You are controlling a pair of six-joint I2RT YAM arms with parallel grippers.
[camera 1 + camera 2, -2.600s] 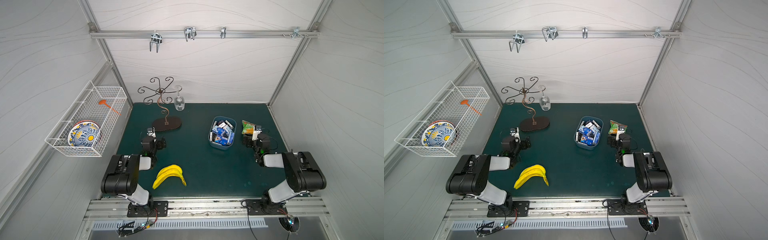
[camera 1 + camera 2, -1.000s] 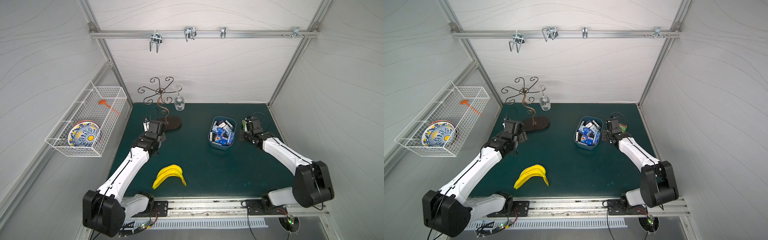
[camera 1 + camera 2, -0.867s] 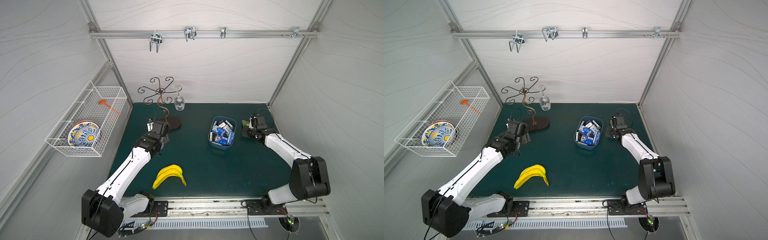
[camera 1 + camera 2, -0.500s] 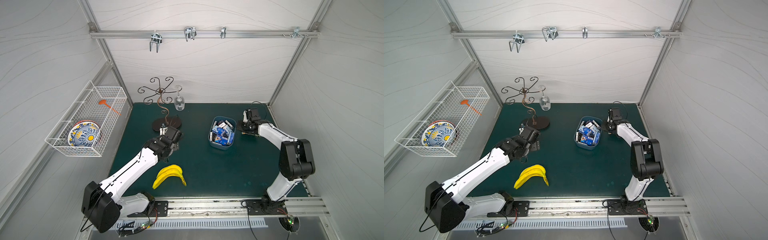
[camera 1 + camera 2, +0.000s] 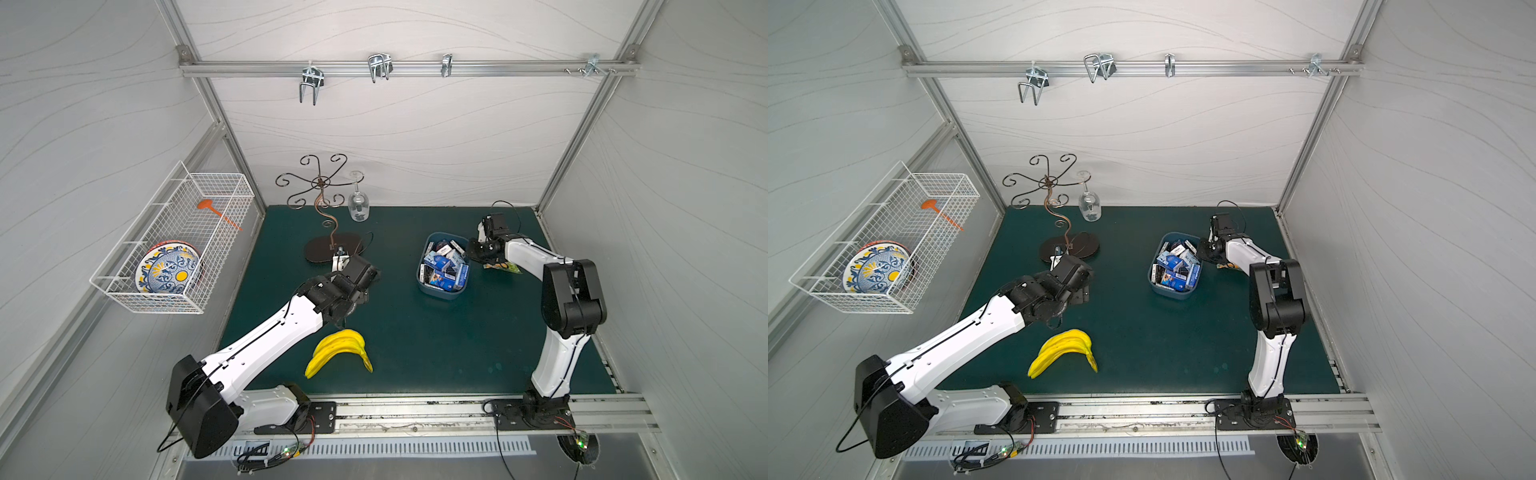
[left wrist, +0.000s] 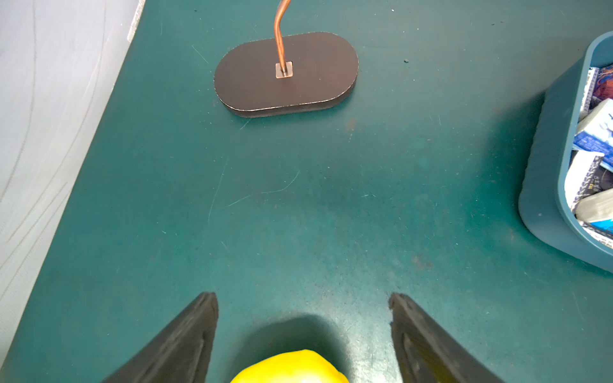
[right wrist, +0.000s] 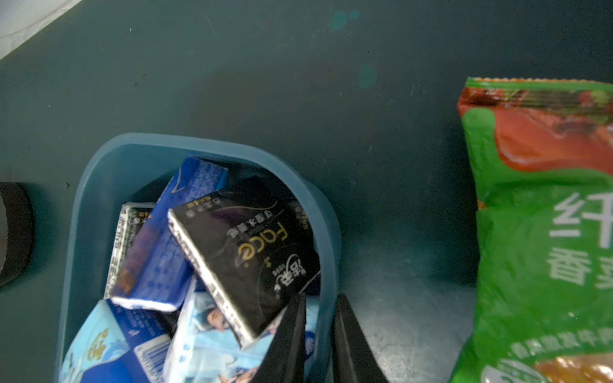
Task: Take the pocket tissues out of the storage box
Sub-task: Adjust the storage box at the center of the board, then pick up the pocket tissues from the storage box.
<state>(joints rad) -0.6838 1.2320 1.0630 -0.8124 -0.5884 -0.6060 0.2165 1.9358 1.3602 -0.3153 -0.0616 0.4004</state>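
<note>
The blue-grey storage box (image 5: 440, 293) (image 5: 1173, 293) stands right of centre on the green mat, heaped with pocket tissues (image 5: 444, 264) (image 5: 1177, 264). In the right wrist view a black "Face" packet (image 7: 245, 252) lies on top of blue ones, inside the box's rim (image 7: 205, 146). My right gripper (image 5: 473, 249) (image 5: 1202, 249) (image 7: 320, 298) straddles the box's right wall, one finger inside and one outside, pinched on the wall. My left gripper (image 5: 360, 293) (image 5: 1079, 296) (image 6: 303, 298) hovers open over bare mat left of the box, holding nothing.
A green-orange snack bag (image 5: 503, 266) (image 7: 544, 232) lies just right of the box, under my right arm. Yellow bananas (image 5: 338, 351) (image 6: 292, 368) lie below my left gripper. A metal stand (image 5: 332, 247) (image 6: 285, 73) with a wine glass (image 5: 358, 205) stands at the back left. A wire basket (image 5: 174, 241) hangs on the left wall.
Both arms have unfolded from rest. My right gripper swung over the snack bag to the box's right wall and narrowed onto it. My left gripper moved right toward the middle.
</note>
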